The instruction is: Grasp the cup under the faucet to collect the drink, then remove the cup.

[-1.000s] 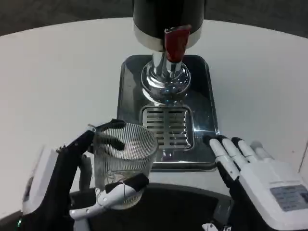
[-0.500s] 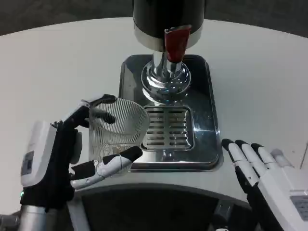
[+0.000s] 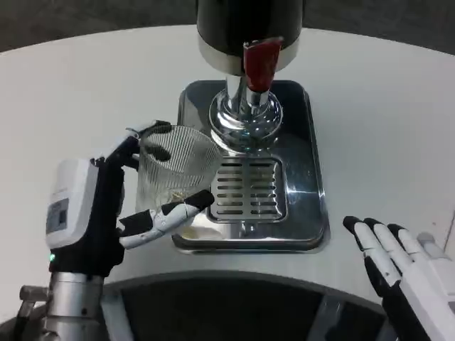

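The left hand grips the ribbed clear cup, with fingers on its far rim and on its near side. The cup is over the left edge of the steel drip tray, just left of the slotted grate and the faucet. The right hand hovers apart over the white table, fingers spread, holding nothing.

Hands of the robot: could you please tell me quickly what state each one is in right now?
Left hand: holding the clear ribbed glass cup at the left edge of the steel drip tray.
Right hand: open, fingers spread, holding nothing.
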You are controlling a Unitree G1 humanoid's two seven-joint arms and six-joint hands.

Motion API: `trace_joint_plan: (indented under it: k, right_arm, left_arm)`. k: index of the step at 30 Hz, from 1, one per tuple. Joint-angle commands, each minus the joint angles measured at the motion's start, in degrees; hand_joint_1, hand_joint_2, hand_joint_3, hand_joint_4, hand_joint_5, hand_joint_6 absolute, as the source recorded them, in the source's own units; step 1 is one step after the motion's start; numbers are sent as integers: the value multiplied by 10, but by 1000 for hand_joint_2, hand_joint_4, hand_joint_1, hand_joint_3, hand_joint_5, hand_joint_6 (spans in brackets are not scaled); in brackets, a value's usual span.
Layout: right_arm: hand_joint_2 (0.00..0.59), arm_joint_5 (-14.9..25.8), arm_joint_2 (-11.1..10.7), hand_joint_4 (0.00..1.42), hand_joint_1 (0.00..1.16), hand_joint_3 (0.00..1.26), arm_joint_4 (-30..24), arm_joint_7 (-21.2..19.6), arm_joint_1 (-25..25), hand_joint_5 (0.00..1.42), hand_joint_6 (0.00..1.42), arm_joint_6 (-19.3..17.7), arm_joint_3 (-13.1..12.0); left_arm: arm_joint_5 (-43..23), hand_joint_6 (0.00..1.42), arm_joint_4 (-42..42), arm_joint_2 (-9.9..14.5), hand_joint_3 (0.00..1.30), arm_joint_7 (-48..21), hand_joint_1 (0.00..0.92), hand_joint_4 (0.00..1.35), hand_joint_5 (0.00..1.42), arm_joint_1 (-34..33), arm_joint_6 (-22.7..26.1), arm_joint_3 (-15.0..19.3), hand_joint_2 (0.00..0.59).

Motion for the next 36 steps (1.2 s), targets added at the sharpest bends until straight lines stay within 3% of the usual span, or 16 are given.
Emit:
trace_joint_plan:
  k: [1, 23, 36]
  right_arm:
    - [357, 12, 3, 0, 625, 0, -5, -12, 14, 0, 0, -10, -12]
    - [357, 78, 3, 0, 624, 0, -20, -18, 64, 0, 0, -25, -79]
    - [357, 104, 8, 0, 624, 0, -20, -23, 84, 0, 0, -33, -105]
  left_arm:
    - [9, 1391, 34, 3, 1038, 42, 565, 1131, 1234, -32, 2, -17, 217]
    - [57, 1417, 228, -21, 1047, 199, 563, 1131, 1247, -181, 34, -131, 217]
    - [64, 1424, 280, -32, 1049, 252, 544, 1131, 1234, -222, 40, -168, 219]
